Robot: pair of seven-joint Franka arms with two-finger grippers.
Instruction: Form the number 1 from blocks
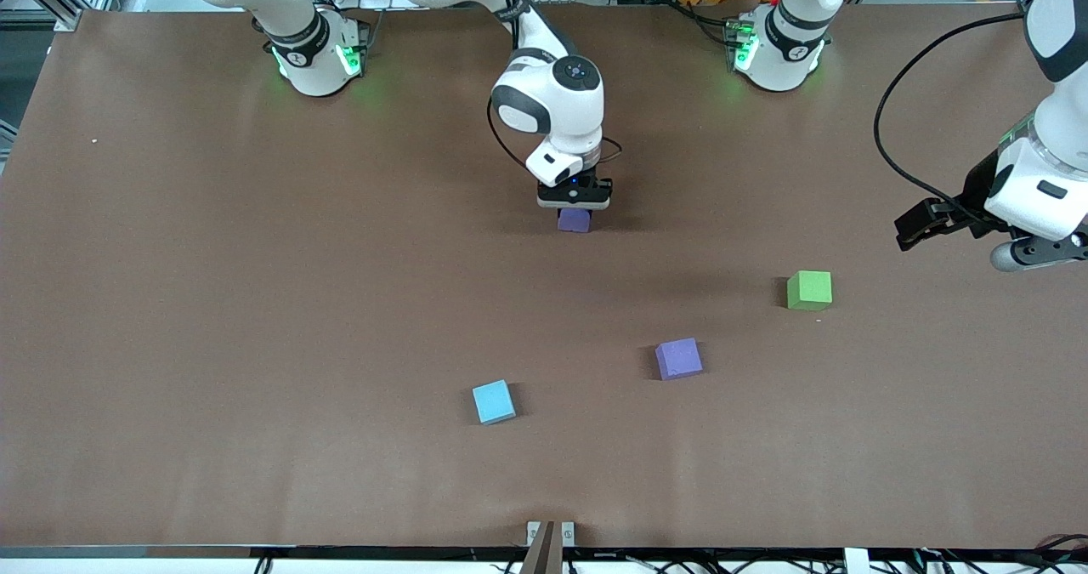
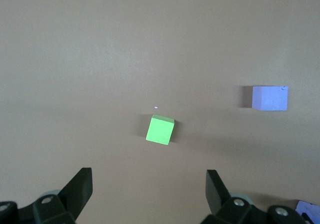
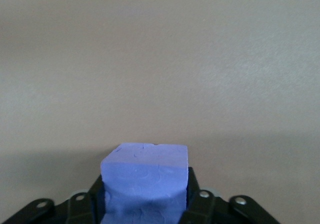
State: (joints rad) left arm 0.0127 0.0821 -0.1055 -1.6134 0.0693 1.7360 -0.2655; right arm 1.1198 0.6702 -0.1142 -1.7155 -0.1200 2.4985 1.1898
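Observation:
A purple block point(image 1: 574, 219) sits in the middle of the table, low at the table surface. My right gripper point(image 1: 575, 207) points straight down and is opening to let go of it. In the right wrist view, the block point(image 3: 145, 174) fills the gap between the right gripper's point(image 3: 145, 188) fingers. A second purple block point(image 1: 678, 358) lies loose, nearer the front camera and toward the left arm's end; it also shows in the left wrist view point(image 2: 270, 97). My left gripper point(image 1: 908, 232) hangs open and empty over the left arm's end of the table, its fingers spread wide point(image 2: 149, 184).
A green cube point(image 1: 809, 290) point(image 2: 160, 129) lies on the table close to the left gripper. A light blue cube point(image 1: 494, 401) lies nearer the front camera than both purple blocks. The brown table point(image 1: 212, 302) is bare toward the right arm's end.

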